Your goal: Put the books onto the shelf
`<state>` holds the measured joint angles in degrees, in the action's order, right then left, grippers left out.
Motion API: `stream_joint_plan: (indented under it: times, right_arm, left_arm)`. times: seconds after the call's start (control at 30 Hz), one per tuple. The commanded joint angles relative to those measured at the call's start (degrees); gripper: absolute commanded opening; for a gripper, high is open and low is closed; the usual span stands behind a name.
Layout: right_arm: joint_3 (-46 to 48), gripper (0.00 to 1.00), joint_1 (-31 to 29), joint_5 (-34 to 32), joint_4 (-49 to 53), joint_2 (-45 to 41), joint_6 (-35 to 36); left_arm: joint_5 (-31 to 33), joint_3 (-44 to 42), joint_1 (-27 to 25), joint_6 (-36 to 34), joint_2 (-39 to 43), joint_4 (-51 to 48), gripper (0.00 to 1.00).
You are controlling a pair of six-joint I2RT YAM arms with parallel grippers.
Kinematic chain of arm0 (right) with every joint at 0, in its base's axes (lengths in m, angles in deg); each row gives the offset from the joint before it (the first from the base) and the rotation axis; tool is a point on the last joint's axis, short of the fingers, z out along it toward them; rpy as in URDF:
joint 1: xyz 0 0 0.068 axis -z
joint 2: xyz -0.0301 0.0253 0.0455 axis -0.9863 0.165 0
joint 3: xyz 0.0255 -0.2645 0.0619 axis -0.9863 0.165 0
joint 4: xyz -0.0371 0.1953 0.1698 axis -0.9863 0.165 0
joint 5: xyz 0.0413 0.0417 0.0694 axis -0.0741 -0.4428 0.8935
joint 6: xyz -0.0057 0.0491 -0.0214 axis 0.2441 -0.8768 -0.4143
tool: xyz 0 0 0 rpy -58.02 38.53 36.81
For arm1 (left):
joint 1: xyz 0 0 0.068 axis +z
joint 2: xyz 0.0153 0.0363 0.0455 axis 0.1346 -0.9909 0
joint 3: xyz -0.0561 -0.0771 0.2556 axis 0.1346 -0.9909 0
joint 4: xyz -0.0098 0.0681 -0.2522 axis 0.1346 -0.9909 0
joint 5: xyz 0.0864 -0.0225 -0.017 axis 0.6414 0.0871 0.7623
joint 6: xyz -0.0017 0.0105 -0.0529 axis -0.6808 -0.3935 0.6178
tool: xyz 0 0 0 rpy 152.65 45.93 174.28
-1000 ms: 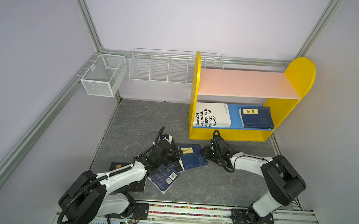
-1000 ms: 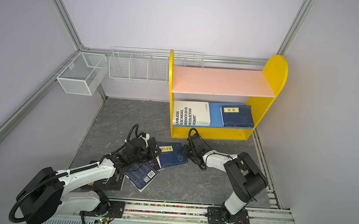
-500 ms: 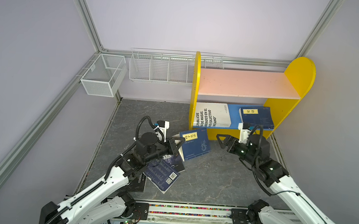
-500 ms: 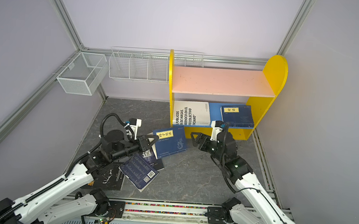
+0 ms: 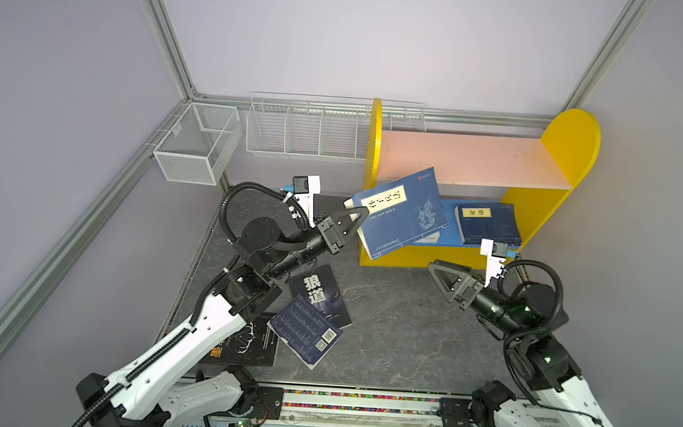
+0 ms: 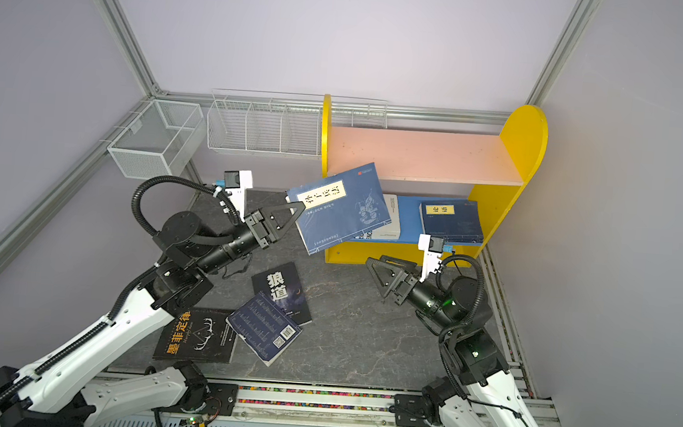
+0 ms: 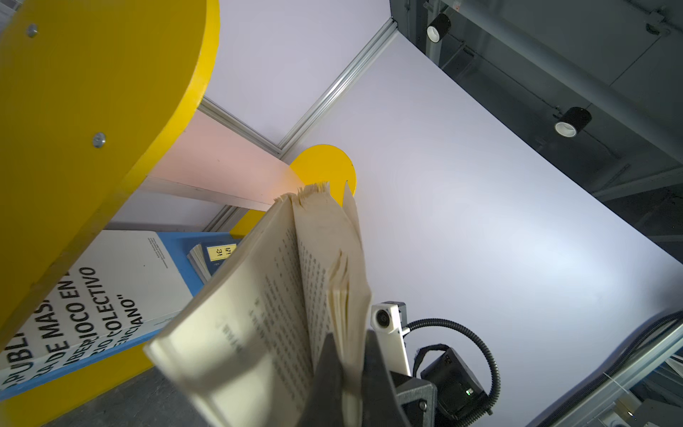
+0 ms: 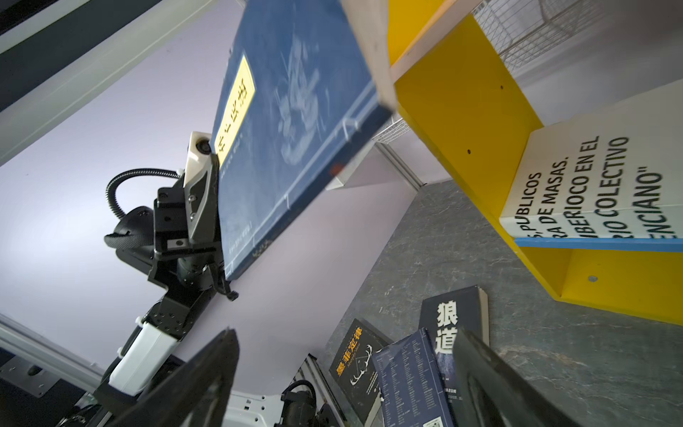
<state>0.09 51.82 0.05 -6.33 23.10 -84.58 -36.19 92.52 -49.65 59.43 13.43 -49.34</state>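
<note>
My left gripper (image 5: 364, 213) (image 6: 301, 208) (image 7: 346, 338) is shut on the edge of a navy book with a yellow label (image 5: 402, 211) (image 6: 342, 208) (image 8: 292, 122). The book hangs tilted in front of the shelf's left side, its pages (image 7: 258, 307) fanning open. The shelf (image 5: 473, 158) (image 6: 423, 154) has yellow sides and a pink upper board. A white book (image 6: 389, 222) (image 7: 92, 292) (image 8: 591, 177) and a navy book (image 5: 487, 222) (image 6: 450, 219) lie on its blue lower board. My right gripper (image 5: 437, 268) (image 6: 375, 261) (image 8: 343, 340) is open and holds nothing, low in front of the shelf.
On the floor lie a black book with white characters (image 5: 321, 292) (image 6: 282, 287), a navy book back-cover up (image 5: 305, 334) (image 6: 264, 329) and a black book with an orange title (image 6: 197, 334) (image 8: 354, 355). White wire baskets (image 5: 197, 149) (image 5: 309, 130) hang on the walls. A rail (image 5: 358, 399) runs along the front.
My left gripper has lifted the navy book off the floor and carried it up toward the shelf. My right gripper has drawn back to the right and opened wider.
</note>
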Motion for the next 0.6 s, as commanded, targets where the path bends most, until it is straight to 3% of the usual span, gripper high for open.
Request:
stream_joint_plan:
  times: [0.0, 0.13, 0.33, 0.57]
  right_arm:
    - [0.31, 0.95, -1.79, -1.65, -10.18, 1.12, -1.81]
    - [-0.84, 0.99, -2.84, -4.21, -14.24, 3.88, -1.55]
    - [0.25, 0.81, -3.59, -13.36, -18.07, 6.25, -4.27]
    - [1.21, 0.76, -3.69, -15.62, -27.75, 8.94, -6.64]
  left_arm:
    - [-1.21, 1.45, -0.21, 4.77, -2.66, 11.28, 0.00]
    - [-0.61, 1.06, -0.60, 7.82, -4.93, 15.94, 0.00]
    - [0.15, 0.70, -1.09, 10.35, -6.00, 19.79, 0.00]
    - [0.33, 0.44, -1.77, 11.56, -6.98, 22.04, 0.00]
